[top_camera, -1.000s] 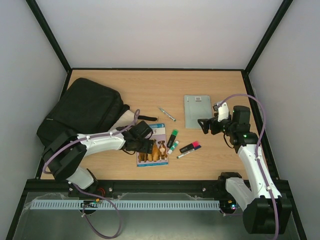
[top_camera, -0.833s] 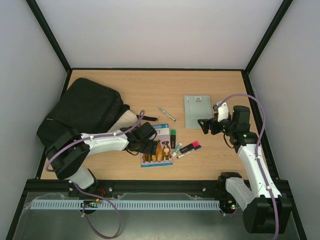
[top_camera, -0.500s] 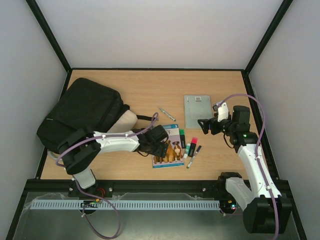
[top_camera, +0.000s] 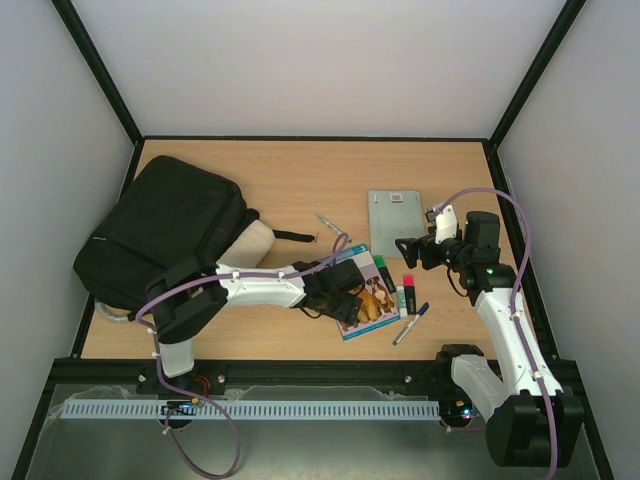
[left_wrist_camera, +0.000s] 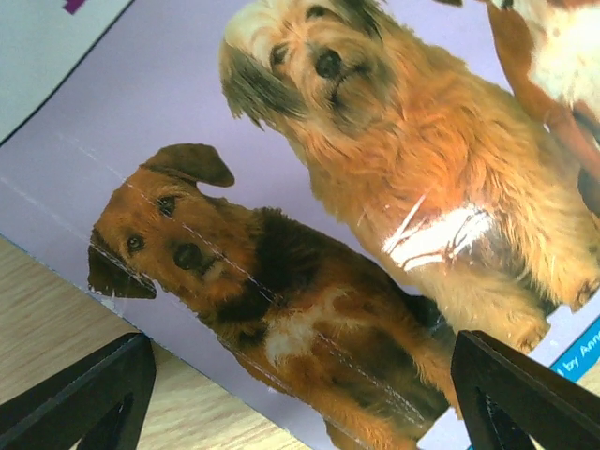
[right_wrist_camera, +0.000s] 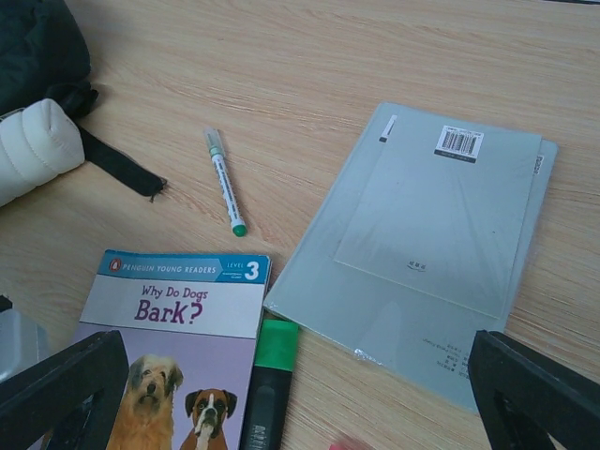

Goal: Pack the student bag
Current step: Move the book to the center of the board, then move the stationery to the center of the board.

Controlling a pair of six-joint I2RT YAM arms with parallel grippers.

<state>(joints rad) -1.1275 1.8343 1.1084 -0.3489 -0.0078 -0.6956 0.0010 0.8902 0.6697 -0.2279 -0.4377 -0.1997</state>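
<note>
The student bag (top_camera: 160,232) is a large black soft bag lying at the table's left; its corner (right_wrist_camera: 37,42) shows in the right wrist view. My left gripper (top_camera: 343,289) is stretched out to the middle of the table, low over a "Why Do Dogs Bark?" book (top_camera: 372,297). The jaws are open, and the dog cover (left_wrist_camera: 309,206) fills that wrist view between the two fingertips (left_wrist_camera: 84,394). My right gripper (top_camera: 405,247) hovers open at the right, above the near edge of a grey notebook (top_camera: 397,222).
A green highlighter (top_camera: 385,270), a pink one (top_camera: 408,291) and a blue pen (top_camera: 411,323) lie right of the book. A green-tipped pen (right_wrist_camera: 223,183) lies behind the book (right_wrist_camera: 173,361). A cream roll (top_camera: 250,240) and black strap (right_wrist_camera: 117,169) sit by the bag.
My left arm has swept rightward, sliding the dog book across the table and shoving the highlighters and blue pen ahead of it. The right arm has stayed still.
</note>
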